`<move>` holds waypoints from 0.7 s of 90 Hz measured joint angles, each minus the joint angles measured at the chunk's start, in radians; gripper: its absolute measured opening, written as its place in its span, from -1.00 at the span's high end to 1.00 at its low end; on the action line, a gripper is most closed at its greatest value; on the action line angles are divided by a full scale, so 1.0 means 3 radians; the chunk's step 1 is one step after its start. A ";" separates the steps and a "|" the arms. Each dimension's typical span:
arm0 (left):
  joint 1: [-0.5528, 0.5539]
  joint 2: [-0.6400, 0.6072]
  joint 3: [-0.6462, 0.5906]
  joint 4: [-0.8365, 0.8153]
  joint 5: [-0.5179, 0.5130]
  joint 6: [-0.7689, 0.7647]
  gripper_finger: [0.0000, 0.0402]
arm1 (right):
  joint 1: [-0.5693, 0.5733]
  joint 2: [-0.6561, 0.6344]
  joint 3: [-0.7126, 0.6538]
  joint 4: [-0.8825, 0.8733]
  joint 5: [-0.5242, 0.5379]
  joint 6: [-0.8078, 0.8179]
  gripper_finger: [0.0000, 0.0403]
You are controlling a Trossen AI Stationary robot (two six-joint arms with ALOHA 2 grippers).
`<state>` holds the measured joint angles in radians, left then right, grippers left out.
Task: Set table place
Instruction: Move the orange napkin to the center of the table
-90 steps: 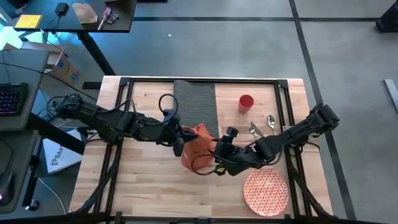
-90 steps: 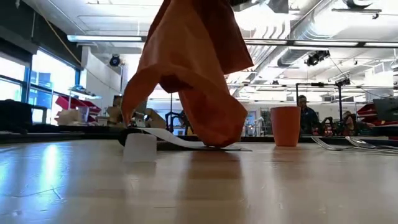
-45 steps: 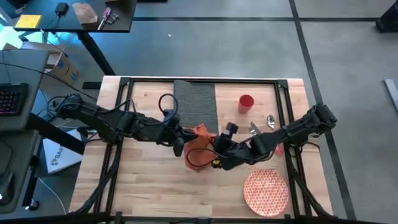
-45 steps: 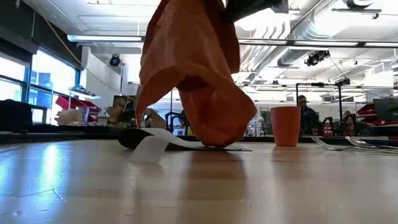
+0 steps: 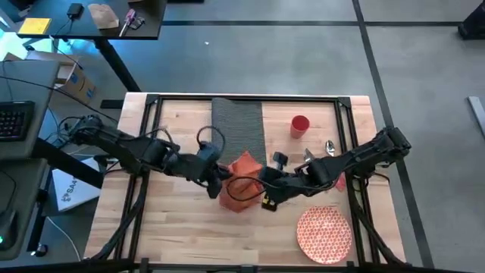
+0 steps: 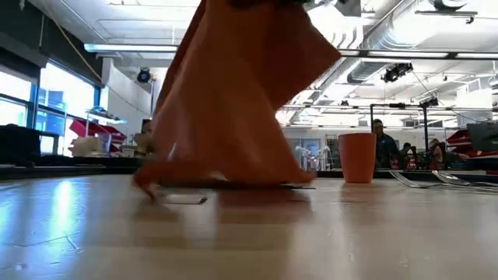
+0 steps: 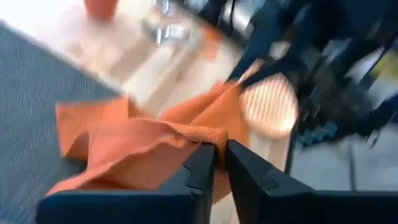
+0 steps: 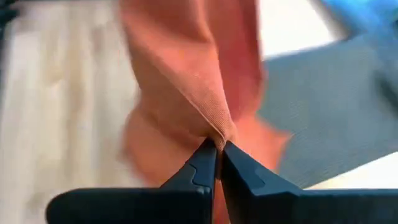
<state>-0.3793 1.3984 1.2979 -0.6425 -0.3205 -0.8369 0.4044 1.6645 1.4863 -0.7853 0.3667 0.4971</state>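
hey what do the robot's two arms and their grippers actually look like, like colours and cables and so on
Both arms are dark, nearly black, built of jointed segments. Black cables loop loosely off the left arm near its wrist. The left gripper and right gripper each end in two slim, flat, matte dark fingers with squared, angular tips. A small yellow marking shows under the right gripper in the high view.

Bright, even indoor light; motion blur around the cloth

Ceiling strip lights (image 6: 136,48) glare on the wooden table (image 6: 311,233) in the low view, where the orange napkin (image 6: 233,101) smears with motion; both wrist views are soft, the patterned plate (image 7: 268,107) a blurred, washed-out patch, while the high view stays sharp with faint shadows.
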 joint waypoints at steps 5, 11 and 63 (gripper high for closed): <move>-0.0031 0.0048 -0.0045 -0.0130 0.0115 -0.0028 0.66 | -0.0001 0.0007 -0.0051 -0.0091 -0.0136 0.0135 1.00; -0.0075 0.0106 -0.0075 -0.0254 0.0226 -0.0082 0.55 | 0.0006 0.0008 -0.0139 -0.0240 -0.0198 0.0377 1.00; -0.0346 0.0694 -0.0969 0.0834 0.0774 -0.0919 0.36 | 0.0170 0.0000 -0.0403 -0.0788 -0.0604 0.1198 1.00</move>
<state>-0.4832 1.6066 1.0071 -0.3924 -0.0883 -1.1125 0.4553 1.6646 1.3655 -1.0218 0.1856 0.8566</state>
